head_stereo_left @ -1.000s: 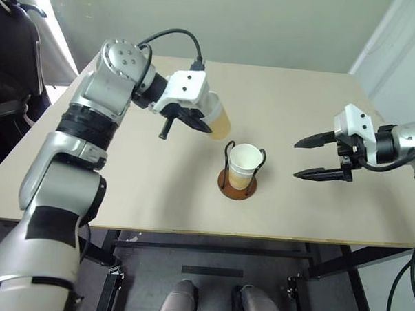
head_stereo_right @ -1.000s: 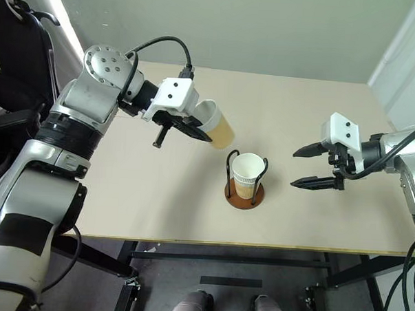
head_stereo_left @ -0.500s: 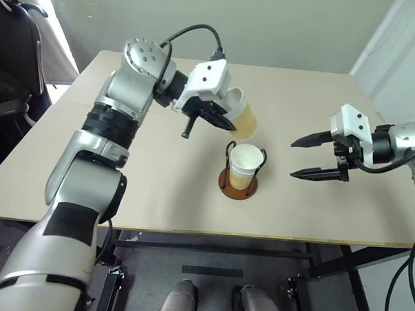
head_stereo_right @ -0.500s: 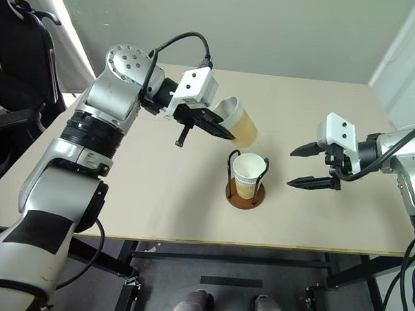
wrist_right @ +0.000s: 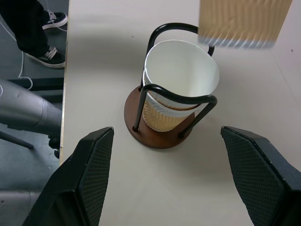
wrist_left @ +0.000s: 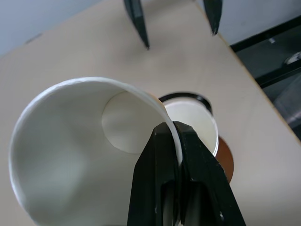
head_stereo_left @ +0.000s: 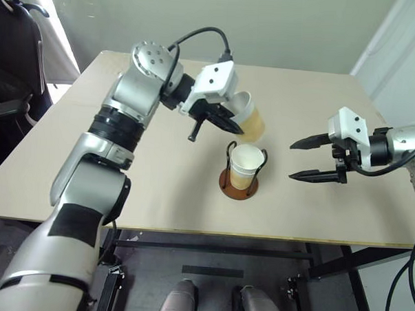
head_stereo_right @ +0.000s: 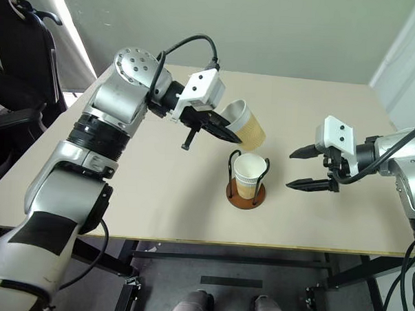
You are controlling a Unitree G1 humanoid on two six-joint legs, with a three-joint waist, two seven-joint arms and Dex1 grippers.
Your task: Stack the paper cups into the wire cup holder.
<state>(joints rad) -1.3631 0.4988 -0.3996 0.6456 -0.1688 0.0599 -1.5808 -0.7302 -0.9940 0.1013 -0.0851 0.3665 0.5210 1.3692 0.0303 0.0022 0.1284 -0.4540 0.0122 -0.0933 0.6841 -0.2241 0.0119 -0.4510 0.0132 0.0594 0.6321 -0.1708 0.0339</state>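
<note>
The left gripper [wrist_left: 178, 141] pinched the rim of a tilted paper cup [head_stereo_left: 250, 120] just above the holder [head_stereo_left: 238, 182] on the table [head_stereo_left: 158, 188], which held perhaps two nested cups [wrist_right: 181, 80]. The right gripper [head_stereo_left: 307, 158] stood open nearby.

- I found no text, label, brand, number or sign that I could read in any view.
- The cups [wrist_right: 181, 80] carried no print that I could make out.
</note>
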